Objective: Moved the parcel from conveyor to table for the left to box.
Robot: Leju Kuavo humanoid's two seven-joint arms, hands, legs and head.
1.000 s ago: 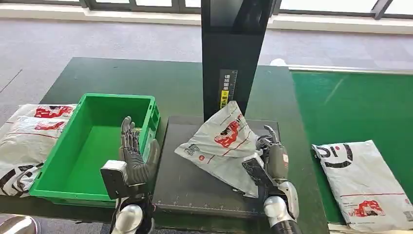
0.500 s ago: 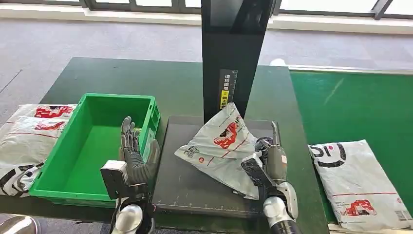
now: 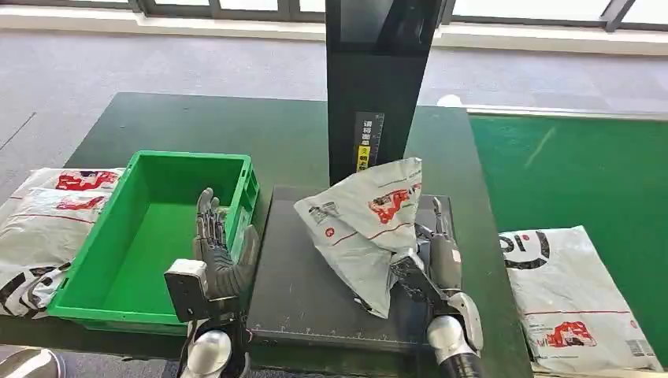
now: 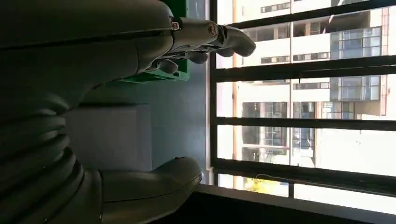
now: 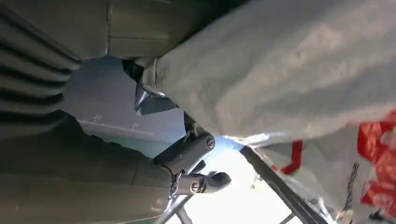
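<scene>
A grey plastic parcel (image 3: 365,223) with red print hangs crumpled and tilted above the black platform (image 3: 303,295) on the table. My right hand (image 3: 436,261) holds it by its near right edge; in the right wrist view the parcel (image 5: 289,70) lies against the palm, with the fingers (image 5: 189,156) below it. My left hand (image 3: 215,253) stands upright and open beside the right wall of the empty green box (image 3: 83,293), holding nothing. In the left wrist view its fingers (image 4: 210,39) and thumb (image 4: 154,186) are spread apart.
A black column (image 3: 378,79) rises just behind the platform. Another grey parcel (image 3: 575,299) lies on the green conveyor (image 3: 575,173) at the right. More parcels (image 3: 47,220) are stacked left of the box.
My right hand has raised the parcel, swinging its far end up and to the right. The parcel on the conveyor has drifted slightly left. My left hand has stayed put.
</scene>
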